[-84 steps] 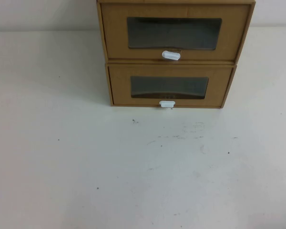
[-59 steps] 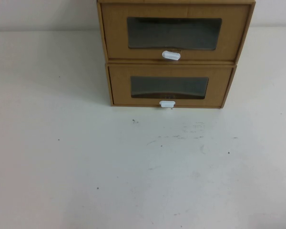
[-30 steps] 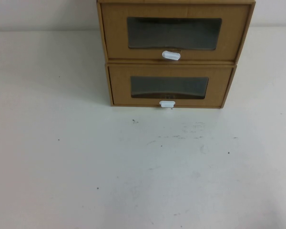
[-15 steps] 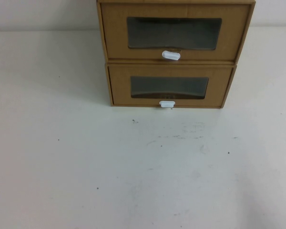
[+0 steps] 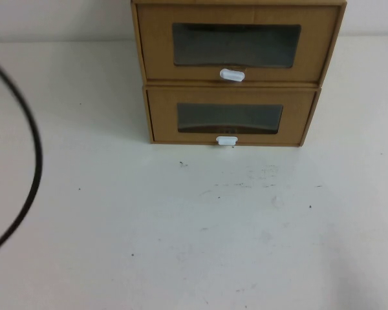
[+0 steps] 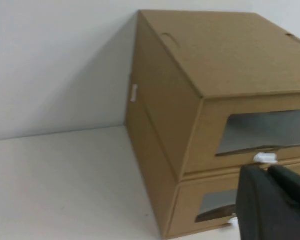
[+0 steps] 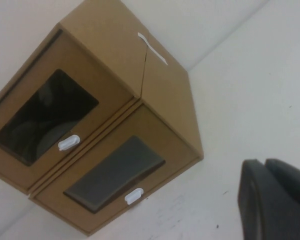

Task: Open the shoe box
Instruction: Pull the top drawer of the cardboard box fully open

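Brown cardboard shoe boxes (image 5: 230,87), two stacked with drawers pushed in, sit at the white worktop's (image 5: 181,245) far edge, the right gripper (image 7: 266,172) closed off their right front, the left gripper (image 6: 268,175) off their left corner, its state impossible to tell.

White table (image 5: 194,258) fills the high view from 3 through 6 to 9 o'clock. Its surface carries a dark speck (image 5: 181,164) near centre and faint scuffs (image 5: 246,186) toward 4 o'clock. Pale wall (image 5: 52,19) runs along 12 o'clock. A thin black cable (image 5: 37,155) curves above the table at 9 o'clock.
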You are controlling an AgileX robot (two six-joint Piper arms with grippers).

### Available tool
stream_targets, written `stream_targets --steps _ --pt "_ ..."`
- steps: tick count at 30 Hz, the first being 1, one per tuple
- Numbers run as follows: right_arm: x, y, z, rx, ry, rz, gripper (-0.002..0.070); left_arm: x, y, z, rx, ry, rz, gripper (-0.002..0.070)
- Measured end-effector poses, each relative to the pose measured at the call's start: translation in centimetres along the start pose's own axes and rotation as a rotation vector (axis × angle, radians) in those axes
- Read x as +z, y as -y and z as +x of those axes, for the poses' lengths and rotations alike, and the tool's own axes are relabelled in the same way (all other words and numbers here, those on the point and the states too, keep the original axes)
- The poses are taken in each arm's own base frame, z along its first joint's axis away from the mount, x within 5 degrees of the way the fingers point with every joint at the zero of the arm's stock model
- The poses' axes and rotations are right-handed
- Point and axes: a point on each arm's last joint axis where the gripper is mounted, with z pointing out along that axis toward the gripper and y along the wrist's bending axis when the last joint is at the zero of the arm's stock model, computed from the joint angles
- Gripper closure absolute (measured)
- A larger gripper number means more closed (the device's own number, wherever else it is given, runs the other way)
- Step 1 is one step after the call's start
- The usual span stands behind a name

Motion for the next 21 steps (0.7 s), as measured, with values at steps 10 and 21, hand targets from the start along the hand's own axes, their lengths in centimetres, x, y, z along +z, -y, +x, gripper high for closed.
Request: stream_targets --steps 10,21 --pt "0.0 0.0 0.0 -0.064 -0.001 0.002 0.0694 14.3 -1.7 -7.9 0.064 -0.015 0.459 0.0679" --pt "0.0 0.0 0.2 -0.089 -0.02 -0.005 0.0694 27.9 -1.5 -9.1 0.085 0.02 0.649 0.0679"
